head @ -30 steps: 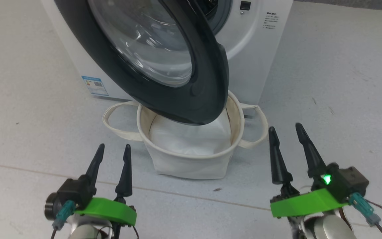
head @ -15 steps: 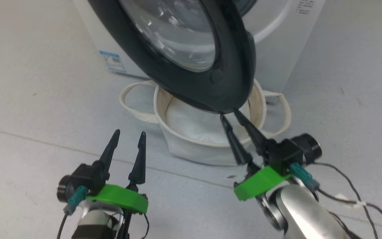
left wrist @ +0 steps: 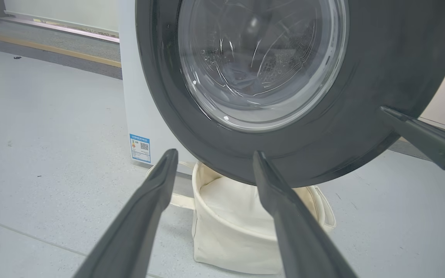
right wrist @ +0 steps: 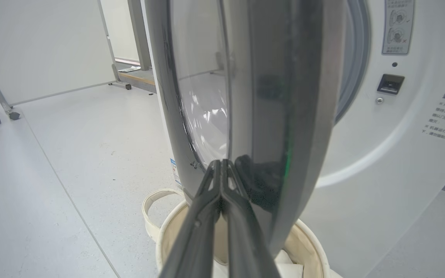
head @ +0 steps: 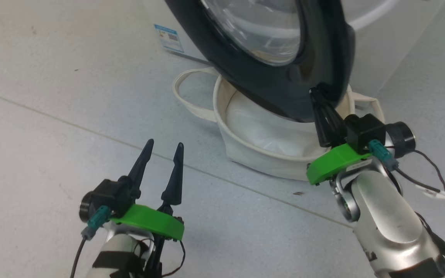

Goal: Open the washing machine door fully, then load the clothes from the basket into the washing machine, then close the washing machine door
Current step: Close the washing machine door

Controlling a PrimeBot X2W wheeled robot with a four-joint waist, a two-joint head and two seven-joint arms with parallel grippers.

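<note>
At glossy door rim (head: 265,87): right end effector (head: 315,92) (tapered fingers (head: 325,123) together).

Black-rimmed door (head: 269,77) ajar above basket (head: 253,158)

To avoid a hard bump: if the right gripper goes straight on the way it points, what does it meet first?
The washing machine door: the right gripper, fingers together, points at the lower part of its black rim, above the basket. The tips look at or nearly on the rim; contact is unclear.
</note>
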